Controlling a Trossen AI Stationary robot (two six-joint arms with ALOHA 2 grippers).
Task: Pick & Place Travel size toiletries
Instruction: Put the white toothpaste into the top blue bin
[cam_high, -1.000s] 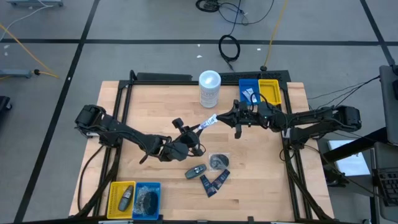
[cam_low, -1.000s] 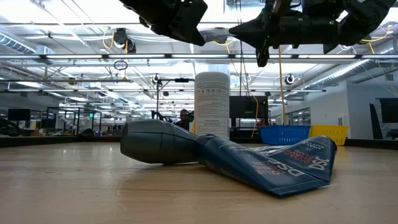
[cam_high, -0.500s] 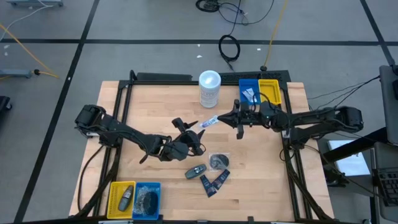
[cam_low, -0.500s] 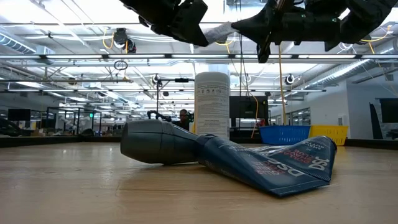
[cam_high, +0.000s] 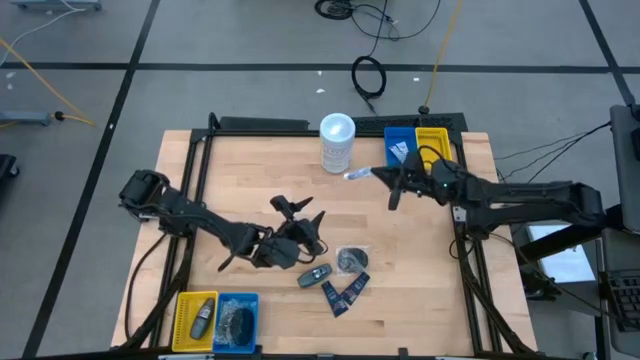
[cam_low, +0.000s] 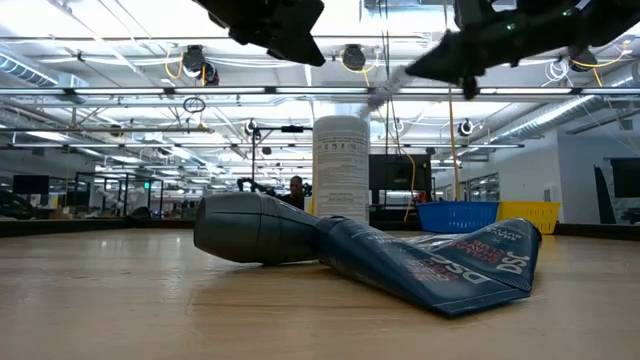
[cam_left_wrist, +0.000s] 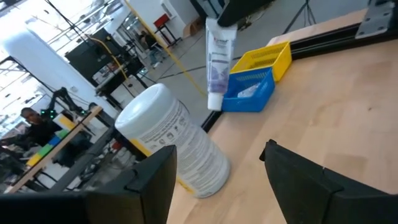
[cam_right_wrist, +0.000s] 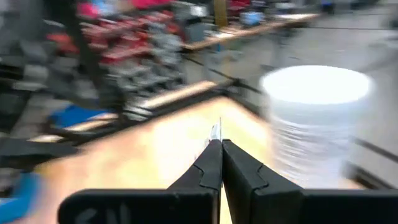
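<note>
A small white tube (cam_high: 357, 174) hangs over the table's far middle, beside the tall white canister (cam_high: 337, 142), with my right gripper (cam_high: 373, 176) shut on it. My left gripper (cam_high: 301, 211) stands open and holds nothing, above the table's middle. The left wrist view shows the tube (cam_left_wrist: 217, 62) well beyond my left gripper's (cam_left_wrist: 214, 155) spread fingers. Near the front, a dark grey mini bottle (cam_high: 316, 275), a clear-wrapped dark bundle (cam_high: 351, 259) and navy sachets (cam_high: 345, 292) lie flat on the wood. My right gripper pinches one end of the white tube (cam_left_wrist: 222, 26) between its two shut fingers. The fingers come level from the table's right. The tube's free end (cam_high: 350, 175) sticks out toward the table's left, lifted clear of the table.
A blue bin (cam_high: 402, 150) and a yellow bin (cam_high: 433, 146) stand at the far right, just behind my right gripper. At the near left, a yellow bin (cam_high: 197, 315) holds a grey bottle and a blue bin (cam_high: 237, 318) a dark bundle.
My left gripper has opened and let go of the white tube. My right gripper, still shut on the tube, has carried it toward the far right, closer to the bins.
</note>
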